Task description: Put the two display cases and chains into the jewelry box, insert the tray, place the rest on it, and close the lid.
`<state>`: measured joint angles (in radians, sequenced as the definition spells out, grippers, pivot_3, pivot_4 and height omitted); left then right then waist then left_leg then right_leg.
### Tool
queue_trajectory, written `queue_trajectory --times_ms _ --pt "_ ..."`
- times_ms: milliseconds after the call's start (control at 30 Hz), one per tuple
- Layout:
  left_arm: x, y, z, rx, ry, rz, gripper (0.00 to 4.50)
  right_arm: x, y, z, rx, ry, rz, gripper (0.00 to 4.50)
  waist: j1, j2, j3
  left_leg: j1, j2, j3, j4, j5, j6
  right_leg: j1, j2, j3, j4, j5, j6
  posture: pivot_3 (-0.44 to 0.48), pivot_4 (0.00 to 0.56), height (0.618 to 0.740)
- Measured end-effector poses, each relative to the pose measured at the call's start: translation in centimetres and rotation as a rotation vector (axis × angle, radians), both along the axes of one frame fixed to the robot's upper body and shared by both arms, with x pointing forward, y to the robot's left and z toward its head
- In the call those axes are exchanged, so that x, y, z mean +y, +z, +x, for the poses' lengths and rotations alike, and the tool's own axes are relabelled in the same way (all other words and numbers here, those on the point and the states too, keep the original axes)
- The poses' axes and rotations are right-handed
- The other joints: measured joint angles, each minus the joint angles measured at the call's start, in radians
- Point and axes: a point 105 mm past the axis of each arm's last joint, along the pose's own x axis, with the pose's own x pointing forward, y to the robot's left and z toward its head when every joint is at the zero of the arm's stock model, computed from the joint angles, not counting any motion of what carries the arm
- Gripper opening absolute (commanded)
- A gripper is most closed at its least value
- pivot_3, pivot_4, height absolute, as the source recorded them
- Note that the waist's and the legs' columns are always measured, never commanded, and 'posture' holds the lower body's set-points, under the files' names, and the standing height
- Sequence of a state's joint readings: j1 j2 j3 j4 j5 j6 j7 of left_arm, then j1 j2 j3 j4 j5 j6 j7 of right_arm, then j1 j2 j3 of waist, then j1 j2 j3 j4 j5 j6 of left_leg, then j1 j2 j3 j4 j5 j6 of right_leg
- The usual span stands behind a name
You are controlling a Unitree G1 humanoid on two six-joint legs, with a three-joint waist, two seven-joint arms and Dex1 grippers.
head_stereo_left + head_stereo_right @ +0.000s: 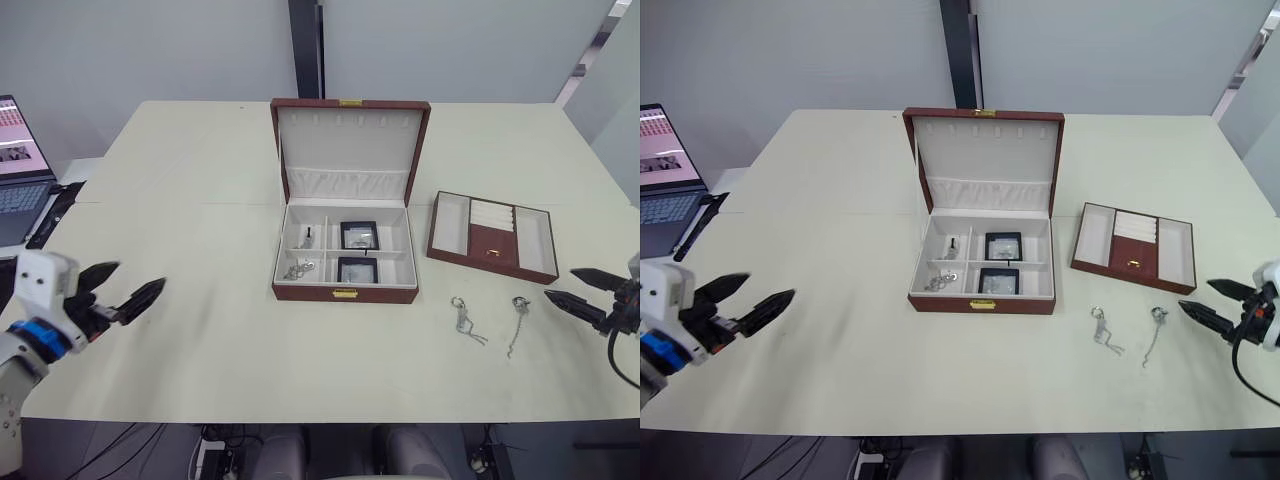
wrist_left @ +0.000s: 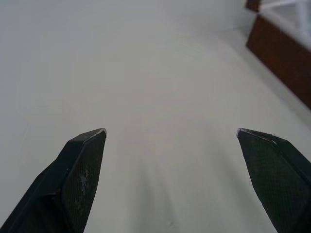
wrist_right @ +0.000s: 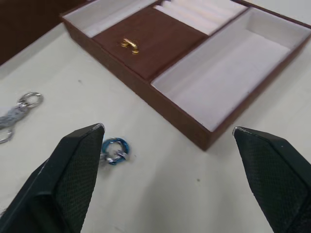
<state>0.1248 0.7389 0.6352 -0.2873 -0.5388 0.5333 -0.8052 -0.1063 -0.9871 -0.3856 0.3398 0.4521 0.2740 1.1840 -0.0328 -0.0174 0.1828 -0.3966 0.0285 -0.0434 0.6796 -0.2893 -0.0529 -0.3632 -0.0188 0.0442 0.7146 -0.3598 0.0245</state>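
Both square black display cases (image 1: 358, 252) sit inside the dark red jewelry box (image 1: 345, 293); two thin silver chains (image 1: 488, 322) lie just beside the open, empty right end effector (image 1: 577, 288), shallow red tray (image 1: 492, 236) beyond, uninserted.

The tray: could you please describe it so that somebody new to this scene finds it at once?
Start from the open jewelry box in the middle of the table. On the robot's right of it, apart from it, lies the tray. It is shallower than the box, has no lid, and carries a dark red centre flap with a small gold tab.
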Motion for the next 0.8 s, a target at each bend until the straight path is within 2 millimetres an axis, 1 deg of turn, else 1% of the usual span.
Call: queue_trajectory --times_ms 33,100,200,233,267,367,433,500,600,700,800 --pt "-1.0 0.6 0.2 -0.023 -0.046 0.003 4.47 0.4 0.8 0.2 0.000 0.036 -0.018 4.50 0.000 0.000 0.000 0.000 0.000 0.000 0.000 0.000 0.000 0.000 0.000 0.000 0.000 0.000 0.000 0.000 0.150 0.740" --pt "-3.9 1.6 0.7 -0.073 -0.172 0.016 4.47 1.5 2.5 0.7 0.023 0.146 -0.072 4.50 0.000 0.001 0.000 0.000 0.000 0.000 0.000 0.000 0.000 0.001 0.000 0.000 -0.001 0.000 0.000 0.000 0.150 0.740" --pt "-7.4 2.2 1.1 -0.109 -0.327 0.019 4.47 2.8 4.0 1.7 0.036 0.259 -0.136 4.50 -0.001 0.001 0.000 0.001 0.000 0.000 0.000 0.000 0.000 0.001 0.001 0.000 -0.001 0.000 0.000 0.000 0.150 0.740" --pt "-8.5 2.4 1.1 -0.120 -0.369 0.017 4.47 3.1 4.2 1.9 0.044 0.282 -0.149 4.50 -0.001 0.001 0.000 0.001 0.000 0.000 0.000 0.000 0.000 0.002 0.000 0.000 -0.002 0.000 0.000 0.000 0.150 0.740" --pt "-10.0 2.5 1.1 -0.140 -0.429 0.015 4.47 3.4 4.4 2.3 0.053 0.312 -0.167 4.50 0.000 0.001 0.000 0.001 0.000 0.000 0.000 0.000 0.000 0.002 0.000 0.000 -0.002 0.000 0.000 0.000 0.150 0.740" --pt "-13.7 2.4 0.8 -0.169 -0.575 -0.017 4.47 3.8 4.5 3.2 0.095 0.369 -0.224 4.50 0.000 0.001 0.000 0.001 0.000 0.000 0.000 0.000 0.000 0.002 0.000 0.000 -0.002 0.000 0.000 0.000 0.150 0.740" --pt "-15.7 2.2 0.3 -0.175 -0.665 -0.028 4.47 3.7 4.7 3.8 0.116 0.390 -0.261 4.50 0.000 0.001 0.000 0.001 0.000 -0.001 0.000 0.000 0.000 0.002 0.000 0.000 -0.002 0.000 0.000 0.000 0.150 0.740" --pt "-17.4 2.0 -0.2 -0.181 -0.746 -0.043 4.47 3.2 4.5 4.2 0.140 0.384 -0.292 4.50 0.000 0.001 0.000 0.001 0.000 0.000 0.000 0.000 0.000 0.002 0.000 0.000 -0.002 0.000 0.000 0.000 0.150 0.740" --pt "-19.1 1.6 -0.9 -0.192 -0.837 -0.050 4.47 2.6 3.4 4.6 0.185 0.380 -0.322 4.50 0.000 0.001 0.000 0.001 0.000 0.000 0.001 0.000 0.000 0.002 0.000 0.000 -0.002 0.000 0.000 0.000 0.150 0.740" --pt "-19.7 1.4 -1.3 -0.217 -0.886 -0.031 4.47 2.2 2.1 4.6 0.227 0.379 -0.345 4.50 0.000 0.001 0.000 0.001 0.000 0.000 0.001 0.001 -0.001 0.002 0.000 0.000 -0.002 0.000 0.000 0.000 0.150 0.740" --pt "-20.1 0.8 -1.6 -0.226 -0.931 -0.019 4.47 1.7 1.2 4.8 0.247 0.372 -0.376 4.50 0.000 0.001 0.000 0.002 0.000 0.001 0.001 0.001 -0.001 0.002 0.000 0.000 -0.002 0.000 0.000 0.000 0.150 0.740"
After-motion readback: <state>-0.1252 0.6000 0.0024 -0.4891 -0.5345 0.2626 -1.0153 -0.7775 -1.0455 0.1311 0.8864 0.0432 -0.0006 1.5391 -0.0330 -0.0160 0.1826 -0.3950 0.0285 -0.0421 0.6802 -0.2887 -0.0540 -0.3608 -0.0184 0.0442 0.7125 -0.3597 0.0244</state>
